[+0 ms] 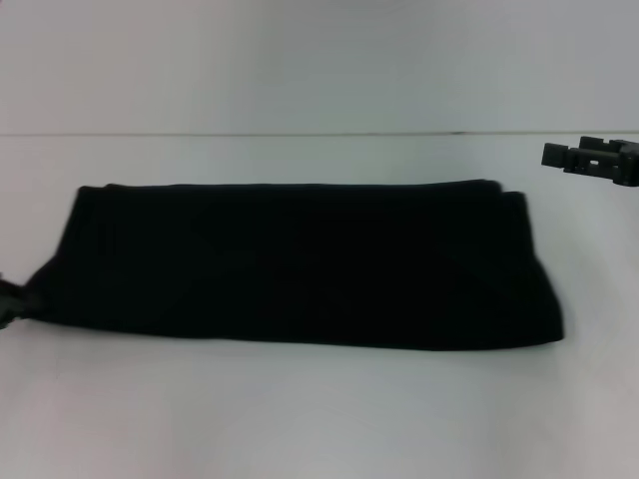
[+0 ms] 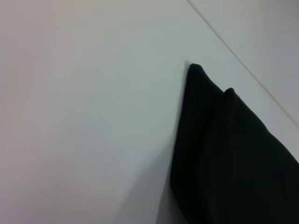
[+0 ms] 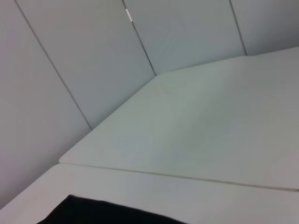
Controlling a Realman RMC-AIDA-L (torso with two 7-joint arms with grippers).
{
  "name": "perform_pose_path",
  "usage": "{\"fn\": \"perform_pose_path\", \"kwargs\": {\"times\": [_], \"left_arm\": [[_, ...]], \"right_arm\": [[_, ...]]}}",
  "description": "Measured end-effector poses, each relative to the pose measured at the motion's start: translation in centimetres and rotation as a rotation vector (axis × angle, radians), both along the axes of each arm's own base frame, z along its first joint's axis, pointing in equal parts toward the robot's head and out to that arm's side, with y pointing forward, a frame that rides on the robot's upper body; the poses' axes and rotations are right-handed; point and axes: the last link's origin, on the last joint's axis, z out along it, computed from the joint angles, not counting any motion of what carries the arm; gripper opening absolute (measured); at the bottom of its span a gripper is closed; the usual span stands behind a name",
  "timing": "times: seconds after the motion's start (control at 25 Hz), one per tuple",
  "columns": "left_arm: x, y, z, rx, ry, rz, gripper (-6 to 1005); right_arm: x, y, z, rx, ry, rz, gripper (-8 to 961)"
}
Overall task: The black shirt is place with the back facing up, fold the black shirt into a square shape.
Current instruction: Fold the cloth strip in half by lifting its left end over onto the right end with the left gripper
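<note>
The black shirt (image 1: 300, 264) lies on the white table (image 1: 300, 419) folded into a long band running left to right, plain side up. My left gripper (image 1: 8, 304) is at the view's left edge, at the band's near left corner. The cloth there is drawn to a point into it, so it is shut on the shirt. The left wrist view shows the shirt's near part lifted off the table and a far corner pointing away. My right gripper (image 1: 589, 160) hovers off the shirt's far right end, apart from the cloth. A strip of the shirt (image 3: 107, 213) shows in the right wrist view.
A seam (image 1: 300, 134) crosses the table behind the shirt, with a pale wall (image 1: 300, 60) beyond it. Bare white tabletop lies in front of the shirt and to its right.
</note>
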Motion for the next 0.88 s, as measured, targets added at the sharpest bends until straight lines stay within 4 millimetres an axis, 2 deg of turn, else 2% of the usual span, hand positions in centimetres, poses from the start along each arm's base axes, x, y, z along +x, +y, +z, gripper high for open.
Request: {"fn": "perform_pose_path", "kwargs": {"times": [0.32, 0.52, 0.56, 0.6, 0.72, 0.8, 0.84, 0.88], "left_arm": [[-2.1, -2.9, 3.9, 0.067, 0.04, 0.024, 50], [-0.8, -2.7, 4.9, 0.069, -0.015, -0.038, 51], [1.6, -1.4, 4.4, 0.046, -0.093, -0.125, 51], [2.3, -1.0, 4.2, 0.037, -0.116, -0.15, 51], [6.9, 1.8, 2.5, -0.02, -0.239, -0.299, 52], [11.4, 4.2, -0.1, -0.096, -0.324, -0.412, 53], [12.8, 5.0, -1.2, -0.123, -0.339, -0.44, 53], [15.2, 6.0, -3.0, -0.168, -0.356, -0.481, 53]], "right_arm": [[-0.3, 1.0, -0.6, 0.036, 0.024, -0.029, 930], [0.0, 1.3, -0.8, 0.055, 0.015, -0.046, 930], [0.5, 1.2, -0.6, 0.068, 0.011, -0.063, 930], [0.9, 1.1, -0.5, 0.078, 0.007, -0.078, 930], [2.8, 0.7, 0.4, 0.127, -0.015, -0.138, 930], [4.2, 0.2, 1.0, 0.156, -0.033, -0.179, 930], [4.9, -0.2, 1.4, 0.171, -0.042, -0.2, 930], [5.6, -0.6, 1.7, 0.181, -0.048, -0.213, 930]]}}
